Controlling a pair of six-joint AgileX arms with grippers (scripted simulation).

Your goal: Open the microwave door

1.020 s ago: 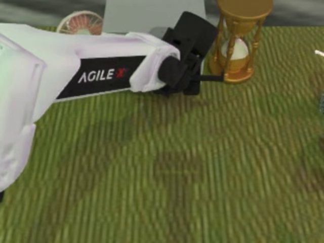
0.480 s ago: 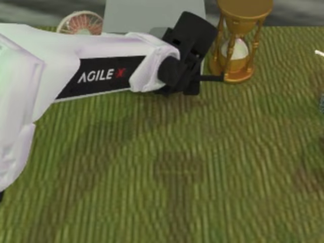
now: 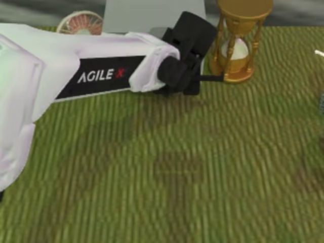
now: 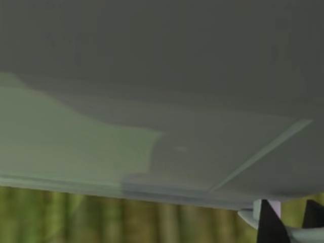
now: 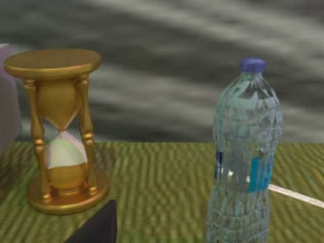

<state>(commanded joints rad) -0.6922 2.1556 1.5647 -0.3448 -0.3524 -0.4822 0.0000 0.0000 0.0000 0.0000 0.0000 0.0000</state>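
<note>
The silver-grey microwave (image 3: 152, 14) stands at the table's far edge, left of centre. My left arm reaches across to it, and its black left gripper (image 3: 190, 38) is pressed against the front. In the left wrist view the microwave door (image 4: 152, 101) fills nearly the whole picture. The left gripper (image 4: 289, 218) has its two dark fingertips (image 4: 268, 225) close together, with a pale grey handle piece (image 4: 304, 234) between them at the door's lower edge. My right arm is parked off to the right. One dark fingertip (image 5: 104, 225) of it shows, with no second finger beside it.
A golden hourglass (image 3: 238, 43) stands just right of the microwave, close to the left gripper. A small pink fan (image 3: 80, 23) is on the microwave's left. A clear water bottle (image 5: 245, 157) with a blue cap stands near the right arm. A green woven mat (image 3: 177, 167) covers the table.
</note>
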